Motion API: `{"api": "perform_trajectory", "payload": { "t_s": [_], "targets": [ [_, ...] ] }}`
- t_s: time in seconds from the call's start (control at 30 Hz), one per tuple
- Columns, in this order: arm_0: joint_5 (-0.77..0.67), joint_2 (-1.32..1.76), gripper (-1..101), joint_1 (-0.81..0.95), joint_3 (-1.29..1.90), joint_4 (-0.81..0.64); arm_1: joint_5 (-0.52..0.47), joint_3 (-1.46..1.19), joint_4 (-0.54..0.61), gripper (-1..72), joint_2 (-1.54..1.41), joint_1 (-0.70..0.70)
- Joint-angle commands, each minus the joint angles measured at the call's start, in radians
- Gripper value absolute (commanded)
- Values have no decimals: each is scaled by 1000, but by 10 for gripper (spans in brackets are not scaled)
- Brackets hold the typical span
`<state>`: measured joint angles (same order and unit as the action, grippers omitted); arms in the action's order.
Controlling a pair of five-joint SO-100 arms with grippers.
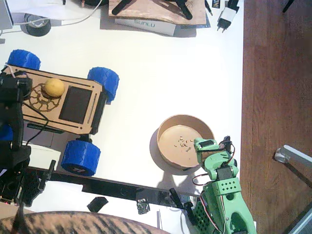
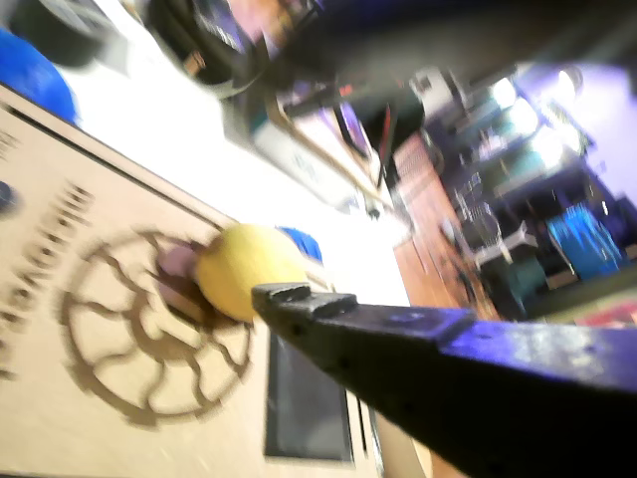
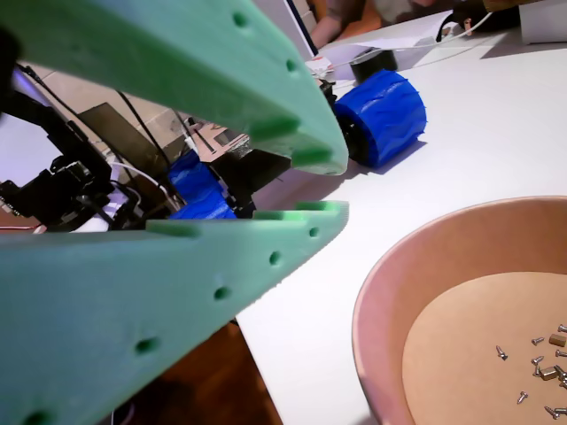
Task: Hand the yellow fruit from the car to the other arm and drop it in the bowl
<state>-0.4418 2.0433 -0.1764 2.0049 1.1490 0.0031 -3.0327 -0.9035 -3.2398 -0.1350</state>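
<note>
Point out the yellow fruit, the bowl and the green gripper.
yellow fruit [image 1: 54,87]: fixed view, middle of its skin.
bowl [image 1: 164,127]: fixed view, left part of the rim.
green gripper [image 3: 330,184]: a wrist view, gap between the fingertips.

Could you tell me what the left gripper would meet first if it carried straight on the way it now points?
Most likely the yellow fruit: in a wrist view the left gripper's tip points at it on the car, though blur hides the gap.
</note>
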Motion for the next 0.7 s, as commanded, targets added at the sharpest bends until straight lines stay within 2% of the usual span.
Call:
{"api": "perform_trajectory", "payload": {
  "t_s": [0.0,0.23,0.67],
  "targets": [
    [6,-52,495,63,-60,18,-11,6,-6,2,-9,-3],
    [-6,-207,552,152,-60,-18,-8,6,-3,2,-9,-3],
    [-6,-239,559,172,-61,-100,-8,6,12,2,-8,12]
  ]
}}
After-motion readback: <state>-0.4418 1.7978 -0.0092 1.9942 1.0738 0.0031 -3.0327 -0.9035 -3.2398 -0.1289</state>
